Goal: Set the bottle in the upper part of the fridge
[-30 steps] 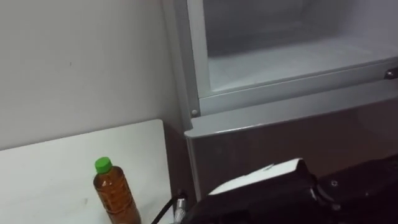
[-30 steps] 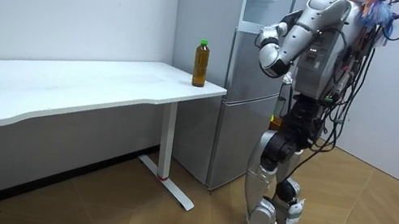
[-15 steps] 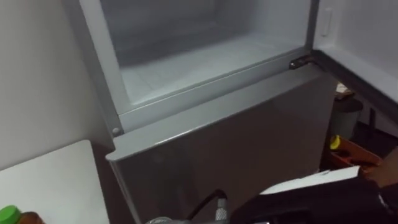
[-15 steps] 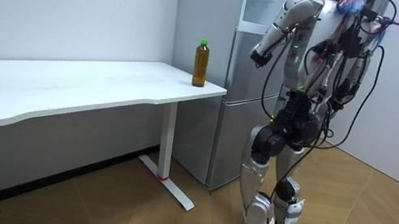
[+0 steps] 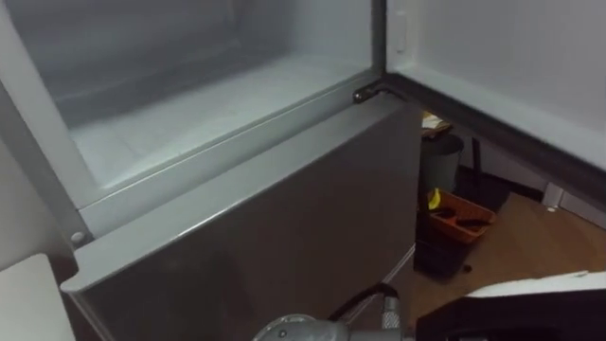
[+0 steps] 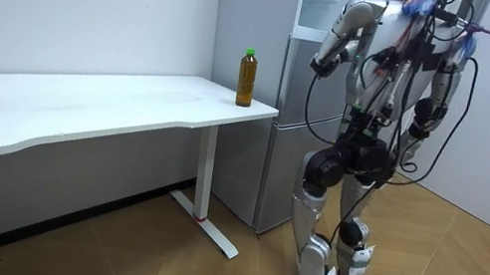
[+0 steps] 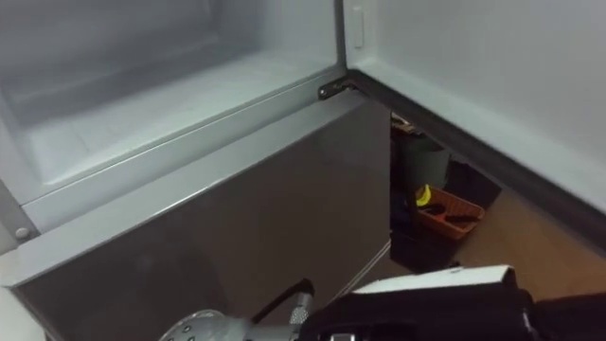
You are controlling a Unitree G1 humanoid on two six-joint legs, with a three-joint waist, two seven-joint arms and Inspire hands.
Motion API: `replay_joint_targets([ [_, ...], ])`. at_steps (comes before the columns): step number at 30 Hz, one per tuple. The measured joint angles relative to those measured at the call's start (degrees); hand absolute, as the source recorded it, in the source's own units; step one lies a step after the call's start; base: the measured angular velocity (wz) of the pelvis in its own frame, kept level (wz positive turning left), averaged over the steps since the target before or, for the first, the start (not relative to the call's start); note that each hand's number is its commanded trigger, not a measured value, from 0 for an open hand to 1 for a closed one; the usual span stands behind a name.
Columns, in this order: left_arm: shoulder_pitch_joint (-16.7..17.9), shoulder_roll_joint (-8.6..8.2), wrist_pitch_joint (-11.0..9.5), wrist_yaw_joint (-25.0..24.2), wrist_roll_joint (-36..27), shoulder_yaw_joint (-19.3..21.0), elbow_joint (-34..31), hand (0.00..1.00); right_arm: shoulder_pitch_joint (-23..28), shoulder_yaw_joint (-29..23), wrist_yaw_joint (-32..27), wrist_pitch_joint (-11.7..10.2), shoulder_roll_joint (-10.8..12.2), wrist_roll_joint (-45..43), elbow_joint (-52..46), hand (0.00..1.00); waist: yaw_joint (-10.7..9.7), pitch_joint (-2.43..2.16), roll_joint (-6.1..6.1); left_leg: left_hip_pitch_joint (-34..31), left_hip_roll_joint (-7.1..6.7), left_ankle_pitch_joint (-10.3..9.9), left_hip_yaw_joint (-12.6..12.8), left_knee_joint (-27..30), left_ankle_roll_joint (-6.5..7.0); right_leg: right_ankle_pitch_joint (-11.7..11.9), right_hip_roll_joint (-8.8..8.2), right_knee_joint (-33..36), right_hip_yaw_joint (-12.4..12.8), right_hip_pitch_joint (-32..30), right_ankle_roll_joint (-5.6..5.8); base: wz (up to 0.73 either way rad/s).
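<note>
Left eye view: I am looking down into the fridge (image 5: pixel 237 180). Its upper compartment (image 5: pixel 208 104) is standing open and bare, with the door (image 5: pixel 502 66) swung out to the right. The lower door (image 5: pixel 265 246) is sitting closed. Beyond the fridge's right side a dark bin (image 5: pixel 440 163) and an orange tray (image 5: pixel 461 216) are resting on the floor. A corner of the table (image 5: pixel 17 301) is peeking in at lower left.

Right eye view: I am getting the same scene. The hinge (image 7: pixel 333 90) is sitting where the open door meets the fridge body.

Room view: the robot is standing close before the fridge with its back mostly toward this camera. Its left hand (image 6: pixel 319 65) is raised near the fridge front, and I cannot tell whether it is open or closed. The right hand (image 6: pixel 417 132) is hanging beside the body, and I cannot tell its state either. The bottle (image 6: pixel 247 77) is standing upright on the table, lower than the left hand, toward the room view's left and well apart from it. So neither hand is carrying it.

Judging the risks, the head is aiming at the fridge while the bottle is waiting off to the side. A reach started from this stance would be going in half blind. The bottle is tall and narrow and is standing near the table's end, so a sweeping hand could be tipping it over the edge. A raised arm could also be clipping the open door, and stepping right could be catching the tray or the bin.
</note>
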Motion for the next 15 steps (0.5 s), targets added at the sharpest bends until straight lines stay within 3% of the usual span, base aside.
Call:
replay_joint_targets([
  [5, -1.3, -0.57, 0.0, 0.5, -0.4, -0.6, 0.0, 0.0, -0.7, -0.3, 0.1, 0.6, -0.1, 0.1, 0.8, 0.0, -1.3, -0.04, 0.64, 0.2, 0.66, -0.4, 0.1, 0.0, -0.6, 0.1, 0.43, -0.3, 0.0, 0.1, -0.14, -0.06],
  [10, -3.3, -0.72, 0.1, 2.6, -0.7, -1.1, 0.0, 0.0, -1.3, -1.2, 0.1, 1.0, -0.5, 1.4, 1.7, 0.0, -2.5, 0.23, 2.27, 0.7, 0.75, -0.4, 1.0, 0.0, -0.65, 0.1, 0.54, -0.3, 0.0, 0.1, -0.18, -0.06],
  [15, -4.3, -1.48, 0.7, 4.0, -1.6, -1.1, 0.1, 0.0, -1.5, -2.0, 0.4, 1.8, -0.5, 2.9, 2.8, 0.0, -2.9, 0.26, 2.34, 1.1, 0.79, -0.4, 1.6, 0.0, -0.66, 0.2, 0.71, -0.3, 0.2, 0.1, -0.26, -0.09],
])
